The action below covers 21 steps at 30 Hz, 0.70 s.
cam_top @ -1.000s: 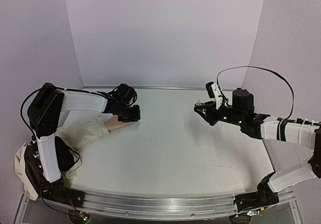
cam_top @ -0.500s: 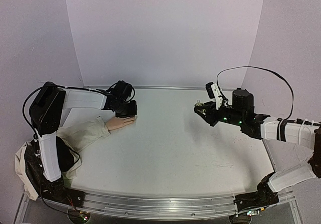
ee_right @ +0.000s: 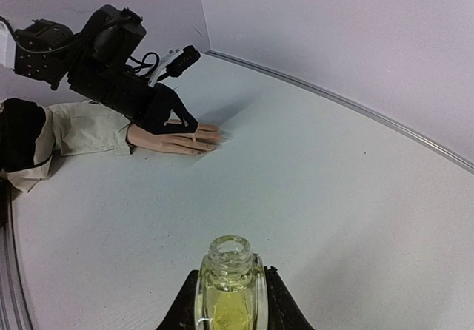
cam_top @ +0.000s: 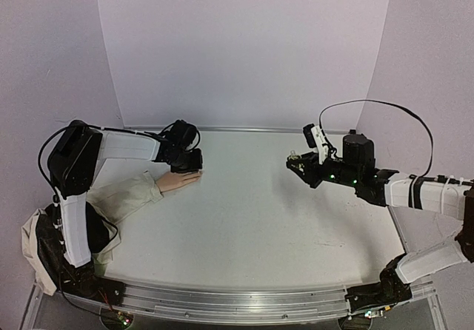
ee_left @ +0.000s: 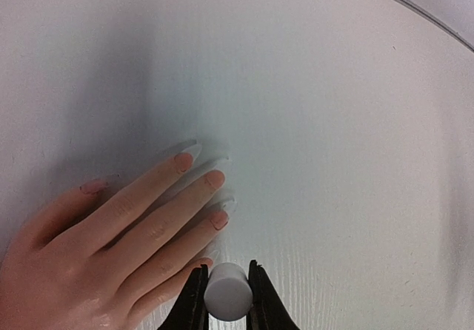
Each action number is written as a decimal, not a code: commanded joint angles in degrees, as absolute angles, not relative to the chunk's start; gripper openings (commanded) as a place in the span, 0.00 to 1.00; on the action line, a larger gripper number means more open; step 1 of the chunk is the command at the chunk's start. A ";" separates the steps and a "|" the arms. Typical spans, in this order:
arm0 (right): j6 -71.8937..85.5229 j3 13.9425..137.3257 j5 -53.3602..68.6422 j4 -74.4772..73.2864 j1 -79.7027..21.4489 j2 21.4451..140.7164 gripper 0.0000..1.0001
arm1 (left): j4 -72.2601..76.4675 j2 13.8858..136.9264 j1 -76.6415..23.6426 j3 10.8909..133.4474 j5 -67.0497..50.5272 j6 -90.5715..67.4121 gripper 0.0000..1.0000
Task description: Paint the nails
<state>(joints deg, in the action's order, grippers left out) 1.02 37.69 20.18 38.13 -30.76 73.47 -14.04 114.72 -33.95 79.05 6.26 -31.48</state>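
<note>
A pale mannequin hand (cam_top: 178,182) in a beige sleeve (cam_top: 126,197) lies palm down at the left of the white worktop (cam_top: 252,219). Its nails (ee_left: 215,179) look pinkish. The left gripper (cam_top: 189,166) hovers just over the mannequin's fingers (ee_left: 159,200), clamped on a small white round cap (ee_left: 226,294). Well apart on the right, the right gripper (cam_top: 295,163) is clamped on an open yellowish-green bottle (ee_right: 229,289).
</note>
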 commanded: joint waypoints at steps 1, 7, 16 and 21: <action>0.49 37.44 21.45 40.81 -30.49 71.38 0.00 | -13.36 115.68 -33.57 82.13 7.20 -31.29 0.00; 0.52 37.31 21.62 41.02 -30.48 71.58 0.00 | -13.70 116.61 -33.49 82.78 7.31 -31.29 0.00; 0.46 37.22 21.93 41.22 -30.49 71.88 0.00 | -13.89 116.81 -33.31 82.20 7.28 -31.47 0.00; 0.52 37.18 22.16 41.46 -30.51 72.15 0.00 | -13.88 117.10 -33.31 82.28 6.90 -31.63 0.00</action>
<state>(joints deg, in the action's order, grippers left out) 1.02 36.99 20.45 38.15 -30.76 73.47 -14.37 117.10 -33.67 79.92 6.24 -31.55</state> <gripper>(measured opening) 0.219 0.162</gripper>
